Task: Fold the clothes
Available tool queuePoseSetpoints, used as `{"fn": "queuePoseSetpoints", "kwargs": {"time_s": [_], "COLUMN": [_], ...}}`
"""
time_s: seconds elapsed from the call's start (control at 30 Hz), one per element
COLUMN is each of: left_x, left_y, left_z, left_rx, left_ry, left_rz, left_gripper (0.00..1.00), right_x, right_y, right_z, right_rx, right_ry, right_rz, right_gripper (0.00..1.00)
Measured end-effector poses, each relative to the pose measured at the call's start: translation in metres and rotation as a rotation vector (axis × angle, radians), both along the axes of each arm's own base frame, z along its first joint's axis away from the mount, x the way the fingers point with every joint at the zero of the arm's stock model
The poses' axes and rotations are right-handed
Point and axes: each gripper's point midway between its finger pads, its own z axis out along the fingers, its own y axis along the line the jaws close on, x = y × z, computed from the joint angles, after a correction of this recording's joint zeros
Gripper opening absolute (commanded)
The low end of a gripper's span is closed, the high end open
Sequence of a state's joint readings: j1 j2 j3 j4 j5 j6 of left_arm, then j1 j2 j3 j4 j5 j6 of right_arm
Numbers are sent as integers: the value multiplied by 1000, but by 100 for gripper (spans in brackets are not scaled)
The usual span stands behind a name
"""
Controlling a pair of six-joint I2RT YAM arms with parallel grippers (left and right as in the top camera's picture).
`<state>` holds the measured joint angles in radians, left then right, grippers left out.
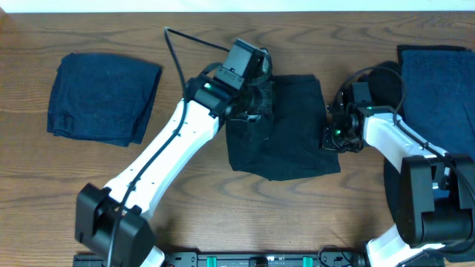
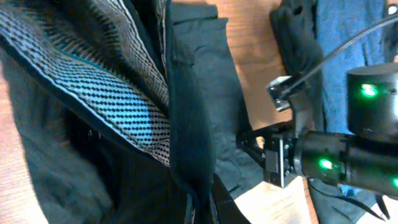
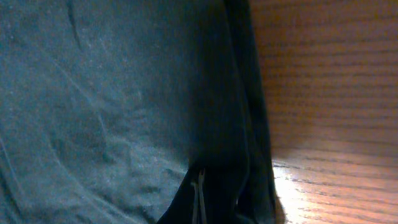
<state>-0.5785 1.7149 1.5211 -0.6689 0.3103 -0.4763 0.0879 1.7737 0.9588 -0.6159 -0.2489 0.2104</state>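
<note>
A black garment (image 1: 286, 130) lies partly folded at the table's centre. My left gripper (image 1: 256, 98) is at its upper left edge, shut on a raised fold. In the left wrist view that fold (image 2: 186, 124) runs down between the fingertips (image 2: 219, 202), and its pale grey patterned inner hem (image 2: 93, 81) is turned outward. My right gripper (image 1: 331, 133) sits at the garment's right edge, resting on the dark cloth (image 3: 124, 112); its fingers (image 3: 198, 199) are pressed together with no fabric between them.
A folded navy garment (image 1: 104, 96) lies at the far left. Another navy garment (image 1: 438, 81) lies at the right behind the right arm (image 2: 336, 155). Bare wooden table (image 3: 329, 124) shows right of the black cloth.
</note>
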Motion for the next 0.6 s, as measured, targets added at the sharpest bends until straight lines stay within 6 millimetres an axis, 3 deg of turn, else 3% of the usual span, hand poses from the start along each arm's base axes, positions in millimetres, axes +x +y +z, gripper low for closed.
{"fn": "queuePoseSetpoints", "kwargs": {"time_s": [0.17, 0.4, 0.6], "left_x": [-1, -4, -4], "left_y": [-12, -33, -39], "left_z": [-11, -9, -19], "left_rx": [-1, -28, -27], "left_ry": [17, -8, 15], "left_rz": [-9, -34, -27], "left_gripper": [6, 6, 6], "right_x": [-2, -3, -3], "right_y": [0, 0, 0], "right_z": [-2, -2, -2], "right_rx": [25, 28, 28], "right_ry": [-29, -32, -33], "right_rz": [-17, -17, -17], "right_gripper": [4, 4, 4]}}
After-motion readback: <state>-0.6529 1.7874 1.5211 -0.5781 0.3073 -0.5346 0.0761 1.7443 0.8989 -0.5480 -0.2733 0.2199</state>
